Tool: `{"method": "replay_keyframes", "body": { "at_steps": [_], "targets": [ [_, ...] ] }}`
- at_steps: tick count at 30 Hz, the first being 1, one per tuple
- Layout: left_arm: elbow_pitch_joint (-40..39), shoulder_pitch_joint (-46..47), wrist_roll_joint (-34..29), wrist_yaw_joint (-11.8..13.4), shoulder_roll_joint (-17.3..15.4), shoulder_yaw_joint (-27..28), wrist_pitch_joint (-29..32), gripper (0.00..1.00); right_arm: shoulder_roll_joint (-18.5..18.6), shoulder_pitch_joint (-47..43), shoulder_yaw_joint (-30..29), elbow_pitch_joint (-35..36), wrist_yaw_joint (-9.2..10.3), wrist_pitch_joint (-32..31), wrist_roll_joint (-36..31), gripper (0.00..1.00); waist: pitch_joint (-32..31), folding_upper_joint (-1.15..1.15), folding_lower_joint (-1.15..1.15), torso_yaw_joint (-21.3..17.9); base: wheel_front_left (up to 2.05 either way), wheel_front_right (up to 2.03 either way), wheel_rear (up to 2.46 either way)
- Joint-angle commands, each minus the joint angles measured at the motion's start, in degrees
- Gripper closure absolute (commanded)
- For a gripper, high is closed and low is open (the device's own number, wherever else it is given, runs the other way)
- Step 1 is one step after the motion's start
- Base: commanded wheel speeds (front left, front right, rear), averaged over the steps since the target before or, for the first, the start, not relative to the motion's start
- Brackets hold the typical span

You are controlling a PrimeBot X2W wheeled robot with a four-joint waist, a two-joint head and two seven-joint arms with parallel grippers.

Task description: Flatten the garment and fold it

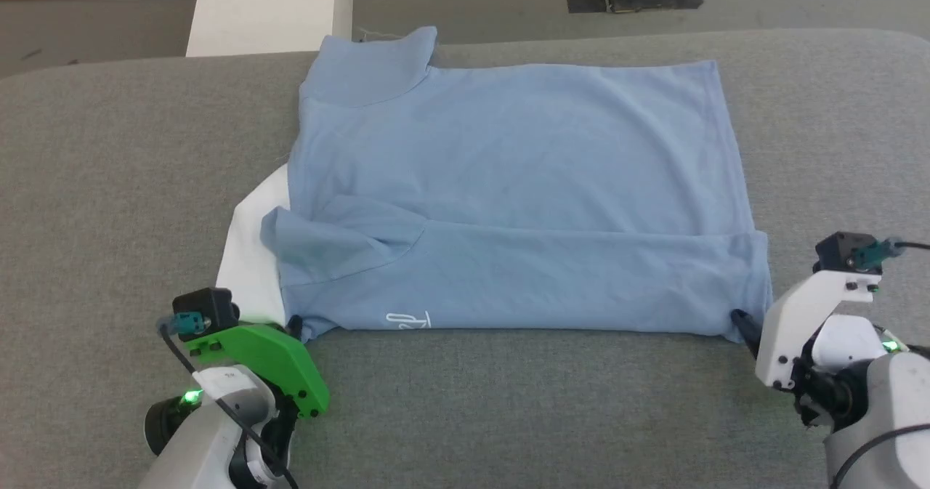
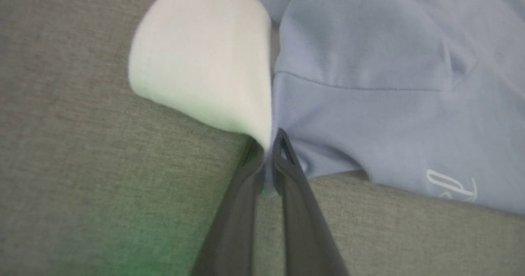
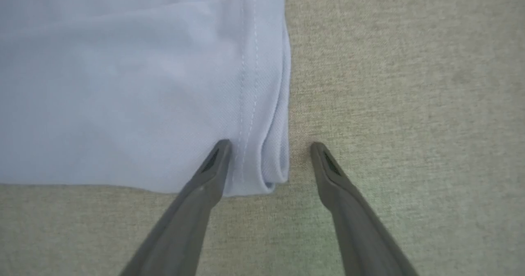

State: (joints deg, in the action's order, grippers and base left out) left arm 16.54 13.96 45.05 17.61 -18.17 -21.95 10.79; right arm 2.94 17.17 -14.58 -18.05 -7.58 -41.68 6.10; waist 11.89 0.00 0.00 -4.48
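Soft even light, faint shadow under garment [image 1: 508, 169], blurry wrist views, green glow

garment [image 1: 508, 184] lies on table [image 1: 109, 184]

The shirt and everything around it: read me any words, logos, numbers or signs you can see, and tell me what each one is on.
On the garment, by its near edge: a white script mark, probably a short logo. It is too small in the head view to read, and blurred and cut off in the left wrist view.
Nothing else legible: no other words, numbers or signs can be read.
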Motion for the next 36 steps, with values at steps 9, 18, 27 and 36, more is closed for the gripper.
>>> {"method": "replay_keyframes", "body": {
  "at_steps": [9,18,27,36],
  "targets": [
    [1.3,0.8,-1.07,-1.25,0.27,-0.3,-3.57,1.0,-0.05,0.89,-0.54,1.99,0.09,-5.72,1.99,1.0,0.5,0.0,0.0,1.46,0.0,0.0,0.0],
    [-4.47,-5.43,-3.59,1.15,-2.75,0.38,-8.04,1.0,-0.06,-6.4,-0.21,9.71,0.09,10.95,6.6,1.0,-4.37,0.0,0.0,1.17,0.0,0.0,0.0],
    [-18.41,-17.56,-4.45,8.11,-8.68,-0.83,-0.01,1.0,-0.06,-17.28,-0.75,17.2,0.09,3.76,4.42,1.0,-6.0,0.0,0.0,1.25,0.0,0.0,0.0],
    [-23.33,-23.46,-3.16,10.21,-9.06,-3.99,5.52,1.0,-0.06,-22.09,-2.79,18.74,0.09,-2.72,3.22,1.0,-4.75,0.0,0.0,2.49,0.0,0.0,0.0]
  ]
}}
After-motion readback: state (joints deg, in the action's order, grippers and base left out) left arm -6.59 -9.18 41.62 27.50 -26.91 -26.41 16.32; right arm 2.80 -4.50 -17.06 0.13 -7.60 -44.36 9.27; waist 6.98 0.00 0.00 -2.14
